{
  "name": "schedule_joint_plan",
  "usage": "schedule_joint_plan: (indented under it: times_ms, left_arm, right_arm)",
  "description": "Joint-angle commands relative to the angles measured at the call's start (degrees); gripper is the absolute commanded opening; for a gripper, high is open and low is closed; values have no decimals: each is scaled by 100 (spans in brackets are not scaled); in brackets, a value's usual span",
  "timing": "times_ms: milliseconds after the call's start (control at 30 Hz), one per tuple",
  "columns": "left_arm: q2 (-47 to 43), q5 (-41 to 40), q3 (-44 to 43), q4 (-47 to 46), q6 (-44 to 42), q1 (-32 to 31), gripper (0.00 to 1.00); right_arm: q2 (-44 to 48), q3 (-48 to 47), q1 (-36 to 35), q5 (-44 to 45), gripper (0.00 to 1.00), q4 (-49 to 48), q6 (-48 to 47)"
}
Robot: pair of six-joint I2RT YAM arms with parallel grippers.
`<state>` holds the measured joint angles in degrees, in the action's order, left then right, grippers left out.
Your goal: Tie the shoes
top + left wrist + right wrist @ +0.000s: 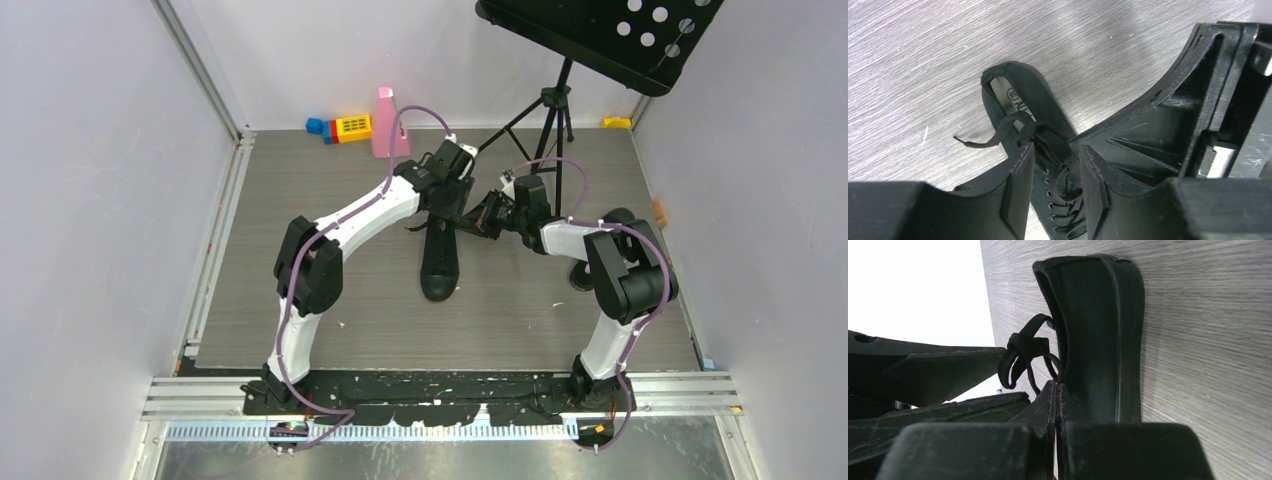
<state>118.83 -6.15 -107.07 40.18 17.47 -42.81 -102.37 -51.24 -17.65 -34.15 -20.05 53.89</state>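
One black shoe [440, 262] lies mid-table, toe toward the arms' bases. My left gripper [447, 203] hovers over its lace area. In the left wrist view the left gripper [1057, 148] is open, with the crossed laces [1060, 150] in the gap between its fingers, and a loose lace end [982, 143] trails to the left over the table. My right gripper [480, 216] sits at the shoe's right side by the heel. In the right wrist view the right gripper [1056, 385] is shut, a thin lace strand [1052, 366] runs into its tips, and a lace loop [1020, 352] hangs beside the shoe [1098, 330].
A black music stand [600, 40] on a tripod [545, 120] stands at the back right. A pink bottle [388, 125] and yellow [352, 127] and blue [315, 125] toy blocks sit along the back edge. Walls close in left and right.
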Motion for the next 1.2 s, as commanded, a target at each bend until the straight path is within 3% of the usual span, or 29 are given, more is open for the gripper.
schedule_joint_plan:
  times_ms: [0, 100, 233, 367, 600, 1167]
  left_arm:
    - [15, -221, -305, 103, -129, -44, 39]
    - [45, -246, -339, 116, -154, -46, 29]
    - [25, -231, -389, 181, -165, -44, 9]
    - [-120, -165, -379, 244, -230, -44, 0]
    - [-480, 755, 75, 149, -77, 182, 0]
    - [-1459, 3496, 2457, -1665, 577, 1324, 0]
  right_arm:
    - [215, -246, -37, 13, 0, -84, -108]
    - [211, -244, -37, 11, 0, -81, -107]
    - [216, -246, -37, 20, 0, -65, -138]
    - [226, -246, -37, 76, 0, -19, -183]
    - [363, -165, -37, 355, 0, 123, -331]
    - [654, 243, -391, 854, 0, 423, -683]
